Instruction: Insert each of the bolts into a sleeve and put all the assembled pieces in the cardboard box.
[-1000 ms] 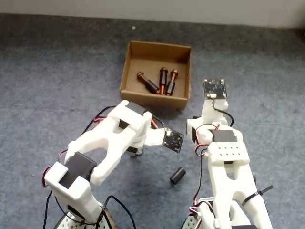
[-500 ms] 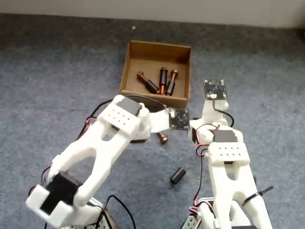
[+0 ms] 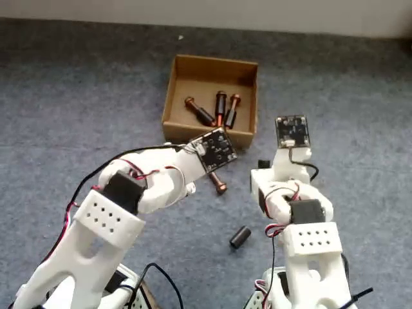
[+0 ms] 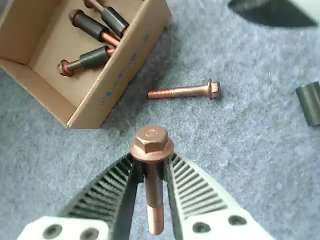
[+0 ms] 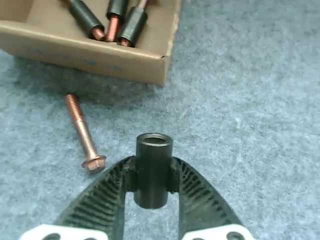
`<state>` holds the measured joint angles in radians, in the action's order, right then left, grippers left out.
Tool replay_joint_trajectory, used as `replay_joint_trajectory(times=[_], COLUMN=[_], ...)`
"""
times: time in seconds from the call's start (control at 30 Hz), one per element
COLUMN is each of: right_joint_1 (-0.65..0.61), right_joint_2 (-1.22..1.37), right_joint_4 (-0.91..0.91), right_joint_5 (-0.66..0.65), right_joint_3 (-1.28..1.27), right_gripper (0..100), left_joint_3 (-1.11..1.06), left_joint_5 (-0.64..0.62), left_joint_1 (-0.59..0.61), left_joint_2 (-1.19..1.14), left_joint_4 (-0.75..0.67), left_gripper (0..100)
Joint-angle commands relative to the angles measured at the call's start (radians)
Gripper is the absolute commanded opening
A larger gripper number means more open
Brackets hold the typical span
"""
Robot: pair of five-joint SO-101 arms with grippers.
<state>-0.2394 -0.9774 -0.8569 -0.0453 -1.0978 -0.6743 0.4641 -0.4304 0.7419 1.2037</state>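
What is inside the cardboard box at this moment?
Three assembled pieces lie on the floor of the cardboard box, copper bolts pushed through black sleeves. The sleeves cover each bolt's middle, so that part cannot be seen.

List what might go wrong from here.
1. The bolt in the left gripper and the sleeve in the right gripper must line up; slight misalignment could push either out of its hold.
2. The loose bolt lies close beside the right gripper; a low sweep might knock it away.
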Motion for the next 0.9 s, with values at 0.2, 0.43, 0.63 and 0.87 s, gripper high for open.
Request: replay_joint_trajectory(times=[0.2, 0.43, 0.63, 0.87], right_joint_1=[-0.124, -0.229, -0.335, -0.407], right_joint_2=[-0.338, -0.564, -0.739, -0.860], right_joint_4=[-0.005, -0.004, -0.002, 0.117], right_joint_5=[-0.009, -0.012, -0.038, -0.075], right_joint_3=[-0.097, -0.156, -0.200, -0.288], right_gripper=[0.5, 0.5, 0.5, 0.5], left_joint_3=[-0.165, -0.239, -0.236, -0.236], left_joint_5=[-0.262, -0.405, -0.486, -0.562], left_joint_1=[0.010, 0.010, 0.010, 0.010], left_joint_2=[0.423, 0.593, 0.677, 0.740], left_joint_4=[-0.137, -0.236, -0.293, -0.400], left_gripper=[0, 0, 0, 0])
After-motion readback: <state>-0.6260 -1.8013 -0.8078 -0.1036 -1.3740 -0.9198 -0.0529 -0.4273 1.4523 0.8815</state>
